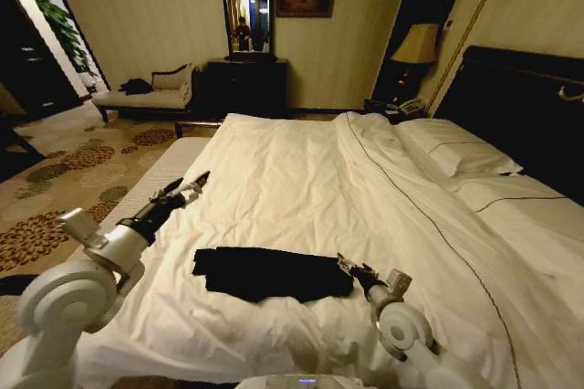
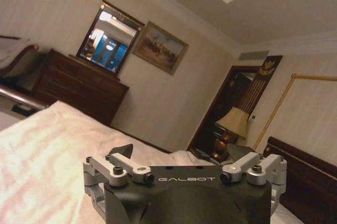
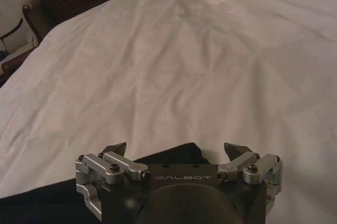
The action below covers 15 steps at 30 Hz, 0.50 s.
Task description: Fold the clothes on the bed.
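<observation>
On the near part of the bed [image 1: 301,179] the T-shirt [image 1: 269,272] lies as a narrow folded band, long axis left to right. We keep our right gripper [image 1: 348,265] apart at its right end, seemingly to take that end; the left gripper [image 1: 198,181] hangs apart, well above the sheet

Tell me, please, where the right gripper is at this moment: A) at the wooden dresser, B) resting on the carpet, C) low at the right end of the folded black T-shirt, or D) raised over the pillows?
C: the right gripper sits low on the bed, jaws open, at the right end of the folded black T-shirt.
</observation>
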### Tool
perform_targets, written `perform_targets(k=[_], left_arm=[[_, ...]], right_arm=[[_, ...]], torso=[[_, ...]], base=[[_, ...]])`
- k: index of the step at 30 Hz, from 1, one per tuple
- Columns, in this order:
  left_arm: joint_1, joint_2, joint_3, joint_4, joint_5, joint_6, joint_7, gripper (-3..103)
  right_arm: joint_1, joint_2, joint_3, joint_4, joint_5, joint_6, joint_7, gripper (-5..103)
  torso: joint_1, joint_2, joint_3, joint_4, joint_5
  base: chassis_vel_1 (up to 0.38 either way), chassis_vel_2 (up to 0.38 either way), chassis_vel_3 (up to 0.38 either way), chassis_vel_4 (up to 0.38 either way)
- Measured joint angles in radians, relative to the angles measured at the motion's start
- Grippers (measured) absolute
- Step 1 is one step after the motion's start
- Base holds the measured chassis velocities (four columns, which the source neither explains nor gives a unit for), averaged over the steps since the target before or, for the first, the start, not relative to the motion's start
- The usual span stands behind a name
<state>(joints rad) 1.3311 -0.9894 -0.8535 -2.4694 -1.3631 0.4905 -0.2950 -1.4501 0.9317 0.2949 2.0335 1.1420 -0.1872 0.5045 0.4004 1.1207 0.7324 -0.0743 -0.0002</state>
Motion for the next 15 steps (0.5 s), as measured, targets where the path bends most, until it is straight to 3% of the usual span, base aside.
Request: perform_targets(k=[12,15], left_arm=[[-0.014,-0.006,0.050,0.021,0.052,0.008,-0.006,100],[-0.017,-0.005,0.054,0.025,0.063,0.014,-0.006,100]], right_arm=[[0.073,-0.005,-0.025,-0.082,0.053,-0.016,-0.013,101],[0.082,-0.005,-0.033,-0.096,0.058,-0.019,-0.017,90]], torso=[[0.000,0.000,0.000,0.0001,0.0001],[0.000,0.000,0.000,0.0000,0.0002]], base=[[0.000,0.000,0.000,0.000],[0.000,0.000,0.000,0.000]])
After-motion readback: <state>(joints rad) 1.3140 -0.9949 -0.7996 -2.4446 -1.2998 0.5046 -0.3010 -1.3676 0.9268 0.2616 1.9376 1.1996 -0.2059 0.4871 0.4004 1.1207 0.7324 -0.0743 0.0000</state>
